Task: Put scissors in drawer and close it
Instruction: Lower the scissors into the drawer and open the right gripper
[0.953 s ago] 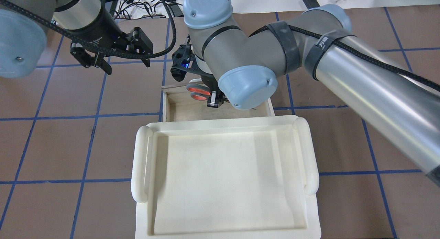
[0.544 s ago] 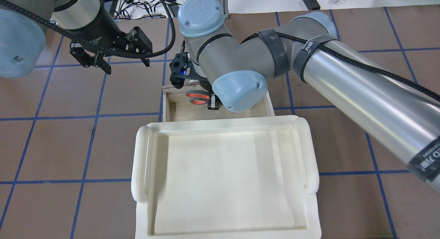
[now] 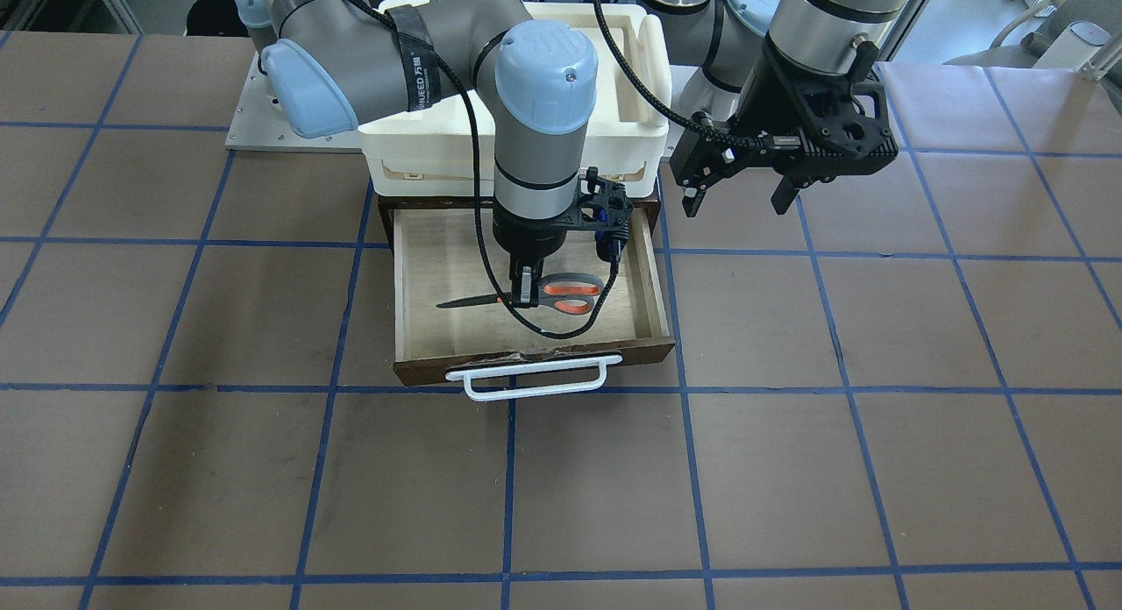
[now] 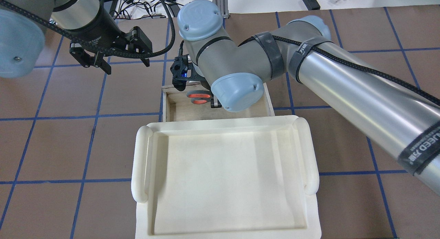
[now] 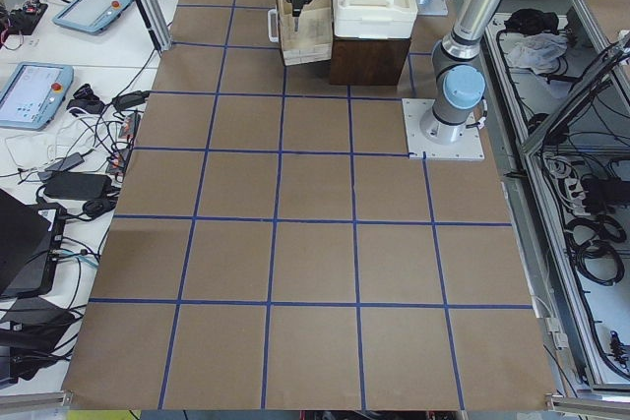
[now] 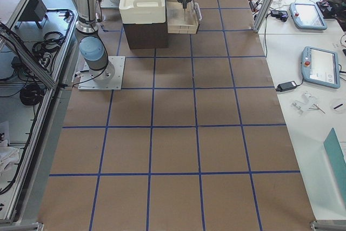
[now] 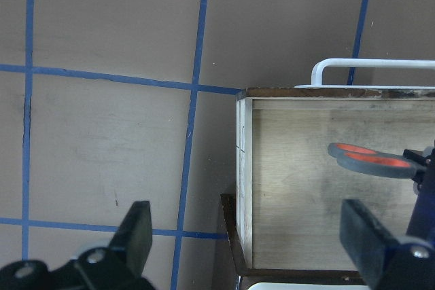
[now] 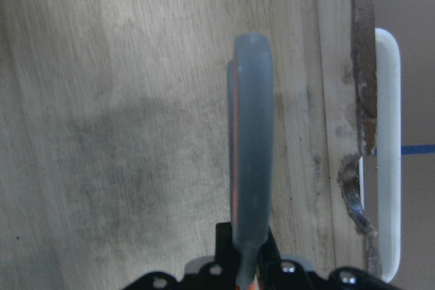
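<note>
Lower now, scissors (image 3: 570, 296) inside drawer (image 3: 654, 281) (clear of walls), right end effector (image 3: 523, 296) grasping them.

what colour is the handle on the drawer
White. The bar handle on the drawer shows best in the front-facing view.

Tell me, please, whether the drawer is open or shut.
Open. The drawer is pulled out from beneath the white bin, its plywood floor exposed, with the right end effector holding the scissors over it.
</note>
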Robot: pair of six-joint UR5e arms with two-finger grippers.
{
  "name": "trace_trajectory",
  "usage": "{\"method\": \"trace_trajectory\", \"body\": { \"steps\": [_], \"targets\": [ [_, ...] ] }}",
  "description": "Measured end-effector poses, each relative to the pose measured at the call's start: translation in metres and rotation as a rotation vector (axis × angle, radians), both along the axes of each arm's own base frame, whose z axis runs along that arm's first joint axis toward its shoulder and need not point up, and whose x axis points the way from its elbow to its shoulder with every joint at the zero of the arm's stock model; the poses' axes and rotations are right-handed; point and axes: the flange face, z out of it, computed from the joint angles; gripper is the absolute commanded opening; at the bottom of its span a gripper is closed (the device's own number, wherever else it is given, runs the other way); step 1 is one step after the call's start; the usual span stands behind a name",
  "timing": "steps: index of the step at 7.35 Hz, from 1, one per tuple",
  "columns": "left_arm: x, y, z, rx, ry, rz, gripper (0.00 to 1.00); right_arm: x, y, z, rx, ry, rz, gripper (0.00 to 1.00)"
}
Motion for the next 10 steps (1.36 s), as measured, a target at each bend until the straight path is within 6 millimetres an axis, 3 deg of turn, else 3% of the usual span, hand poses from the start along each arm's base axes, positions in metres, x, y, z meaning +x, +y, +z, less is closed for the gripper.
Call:
{"method": "trace_trajectory", "body": {
  "steps": [1, 2, 3, 5, 7, 10],
  "targets": [
    [0.0, 0.0, 0.0, 0.0, 0.0, 0.0, 1.0, 0.001, -0.004, -0.004, -0.009, -0.006, -0.002, 0.16],
    [0.0, 0.0, -0.001, 0.001, 0.0, 0.0, 1.0, 0.001, -0.006, -0.005, -0.016, -0.011, -0.014, 0.61],
    [0.0, 0.0, -0.001, 0.001, 0.0, 0.0, 1.0, 0.0, -0.007, -0.003, -0.022, -0.018, -0.041, 0.85],
    [0.0, 0.0, 0.0, -0.001, 0.0, 0.001, 1.0, -0.003, -0.006, 0.009, -0.041, -0.034, -0.106, 0.99],
    [0.001, 0.0, 0.0, 0.0, 0.0, 0.001, 1.0, -0.007, 0.0, 0.031, -0.072, -0.062, -0.234, 0.99],
    [0.001, 0.0, 0.0, -0.001, 0.0, 0.001, 1.0, -0.018, 0.004, 0.058, -0.104, -0.138, -0.625, 1.0]
  ]
}}
